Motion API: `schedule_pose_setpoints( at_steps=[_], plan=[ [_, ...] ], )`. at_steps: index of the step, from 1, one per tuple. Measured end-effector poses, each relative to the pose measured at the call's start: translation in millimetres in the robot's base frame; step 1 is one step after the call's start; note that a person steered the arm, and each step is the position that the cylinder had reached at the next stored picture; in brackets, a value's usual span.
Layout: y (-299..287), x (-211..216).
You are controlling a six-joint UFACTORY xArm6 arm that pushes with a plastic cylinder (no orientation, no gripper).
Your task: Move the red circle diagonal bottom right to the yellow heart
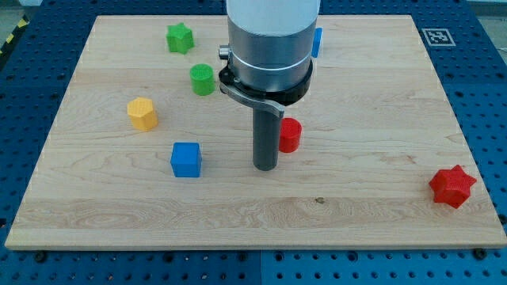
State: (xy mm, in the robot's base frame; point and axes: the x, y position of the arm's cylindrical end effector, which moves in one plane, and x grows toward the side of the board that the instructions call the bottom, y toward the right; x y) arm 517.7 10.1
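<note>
My tip [264, 167] sits just left of and slightly below the red circle [290, 135]; no yellow heart is visible. I have no hand, nothing held.

— What kind of place am I working in here?

— A robotics lab bench. My wooden board [238, 214] lies on a blue perforated base plate [491, 95] with a regular grid of mounting holes. A printed fiducial marker [435, 36] sits at the board's top-right corner, and yellow-black hazard tape [14, 33] runs along the view's top left.
</note>
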Motion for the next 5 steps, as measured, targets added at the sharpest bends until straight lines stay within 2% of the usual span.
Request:
schedule_pose_setpoints(
  at_steps=[2,3,4,5],
  plan=[
    [-3,-1],
    [-6,-14],
    [-17,-45],
    [13,-47]
  ],
)
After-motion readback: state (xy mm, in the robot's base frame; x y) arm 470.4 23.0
